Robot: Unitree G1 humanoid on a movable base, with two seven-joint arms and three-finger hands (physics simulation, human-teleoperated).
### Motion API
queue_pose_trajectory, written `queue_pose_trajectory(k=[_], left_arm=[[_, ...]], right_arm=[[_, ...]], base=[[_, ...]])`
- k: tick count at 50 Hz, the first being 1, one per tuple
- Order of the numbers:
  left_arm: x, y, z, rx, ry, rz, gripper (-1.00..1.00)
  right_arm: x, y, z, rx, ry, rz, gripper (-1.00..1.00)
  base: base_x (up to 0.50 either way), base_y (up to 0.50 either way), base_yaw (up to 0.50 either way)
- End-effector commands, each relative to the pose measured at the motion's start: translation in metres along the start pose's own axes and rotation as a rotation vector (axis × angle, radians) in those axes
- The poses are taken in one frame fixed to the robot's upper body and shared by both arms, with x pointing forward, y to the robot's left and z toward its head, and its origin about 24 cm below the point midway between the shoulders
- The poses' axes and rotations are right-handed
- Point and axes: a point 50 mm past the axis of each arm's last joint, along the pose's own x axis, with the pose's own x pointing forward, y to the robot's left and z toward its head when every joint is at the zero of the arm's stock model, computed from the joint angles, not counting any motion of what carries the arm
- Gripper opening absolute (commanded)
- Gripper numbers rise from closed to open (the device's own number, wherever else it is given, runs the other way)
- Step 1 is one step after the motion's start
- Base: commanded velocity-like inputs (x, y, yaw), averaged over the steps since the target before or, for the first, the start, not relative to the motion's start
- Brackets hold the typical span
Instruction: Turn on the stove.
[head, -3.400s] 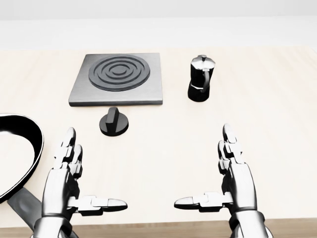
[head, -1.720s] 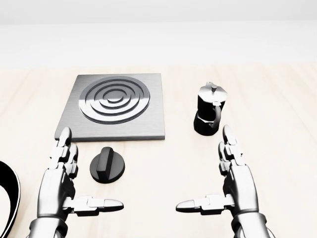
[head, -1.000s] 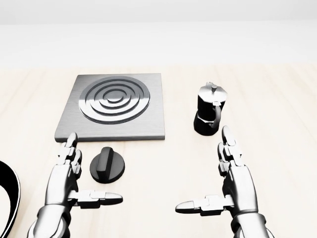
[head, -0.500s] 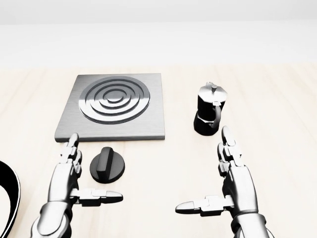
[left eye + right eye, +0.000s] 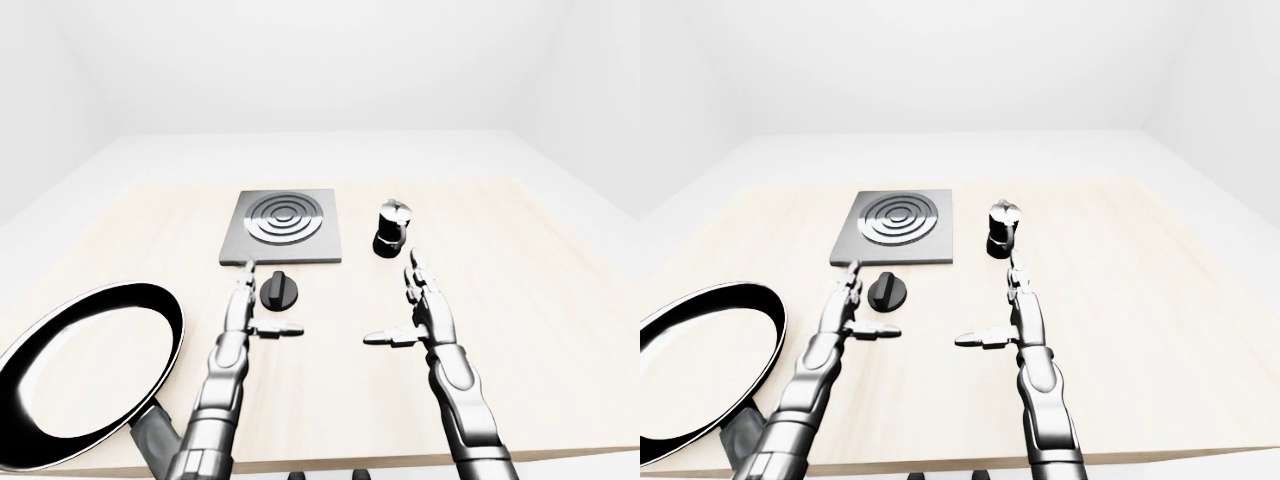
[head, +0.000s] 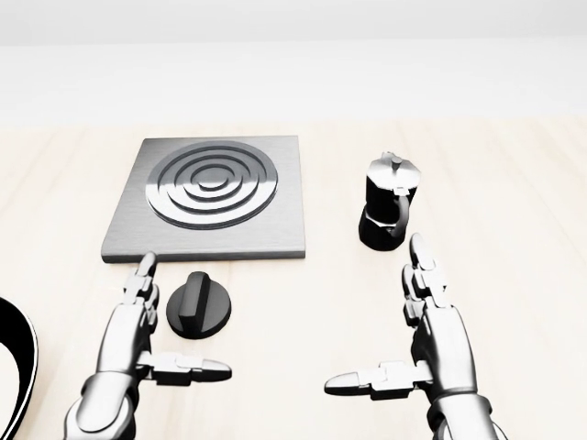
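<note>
Both arms reach up from the bottom of the head view over a pale wooden table (image 6: 514, 183). The left hand (image 6: 138, 339) is spread wide, its long fingers (image 6: 142, 280) pointing toward 12 o'clock and its thumb jutting toward 3 o'clock; it holds nothing and lies just beside the stove knob (image 6: 199, 306), at the knob's 9 o'clock, and whether it touches cannot be told. The fingertips end right at the near edge of the stove (image 6: 209, 197). The right hand (image 6: 431, 344) mirrors it, also spread wide and empty, fingers toward 12 o'clock and thumb toward 9 o'clock, with its fingertips just beside the base of the coffee pot (image 6: 387, 213). The table is light, faintly grained and matte, and around it the room is plain white with bare walls. The stove is a flat square slab of brushed grey metal with raised concentric rings. The knob is a black disc with a straight ridge across it, lying at the stove's 6 o'clock, apart from it. The coffee pot is black with a shiny metal top, at the stove's 3 o'clock. A round black frying pan (image 5: 90, 365) with a glossy black rim and a pale inside sits at the left hand's 8 o'clock in the left-eye view. Both hands are jointed polished silver metal.
</note>
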Motion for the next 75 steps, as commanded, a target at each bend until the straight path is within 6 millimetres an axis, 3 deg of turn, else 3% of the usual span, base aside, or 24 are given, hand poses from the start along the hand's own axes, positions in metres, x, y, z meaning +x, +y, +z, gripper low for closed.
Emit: queue_pose_trajectory(k=[1,75], left_arm=[[0.001,-0.002,-0.004,0.015,0.017,-0.014,1.00],[-0.009,-0.015,-0.006,0.050,0.024,-0.124,1.00]], right_arm=[[0.000,0.000,-0.001,0.000,0.001,0.001,1.00],[0.000,0.000,-0.001,0.000,0.005,0.003,1.00]], base=[[0.00,0.00,0.00],[0.00,0.00,0.00]])
